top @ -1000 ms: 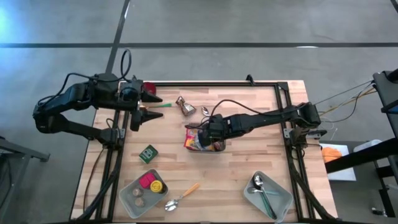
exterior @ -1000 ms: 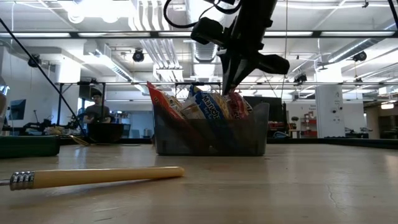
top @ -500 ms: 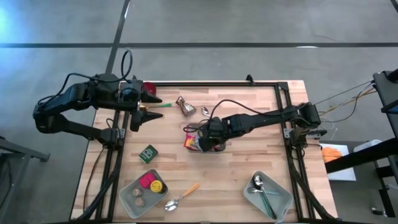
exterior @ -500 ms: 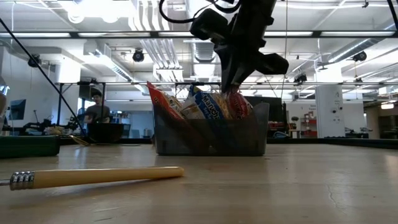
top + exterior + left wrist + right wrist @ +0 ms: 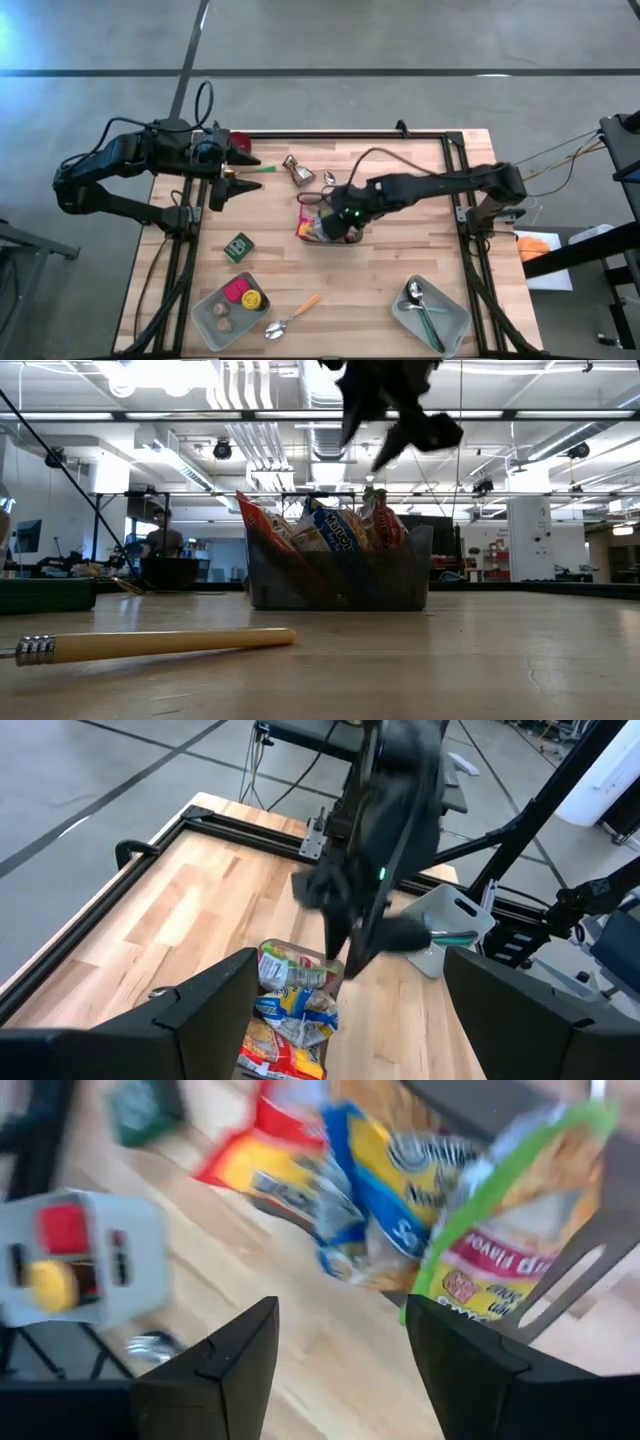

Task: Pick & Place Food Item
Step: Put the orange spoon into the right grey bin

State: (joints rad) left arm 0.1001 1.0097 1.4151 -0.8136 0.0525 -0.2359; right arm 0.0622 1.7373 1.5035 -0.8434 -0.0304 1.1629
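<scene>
Several crinkly snack packets (image 5: 335, 532), red, blue-and-yellow and green-edged, stand upright in a dark translucent plastic bin (image 5: 340, 578) near the middle of the light wooden table (image 5: 400, 265). Just above the packets hangs the right gripper (image 5: 385, 435), its fingers spread apart and holding nothing. The left gripper (image 5: 236, 170) waits at the table's far left edge, fingers parted and empty.

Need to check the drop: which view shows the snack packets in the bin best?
The low view: the snack packets stand side by side above the rim of the bin, with the right pincer open and clear above them. The high view has the arm covering most of them; the right wrist view is close but blurred; the left wrist view shows them small.
</scene>
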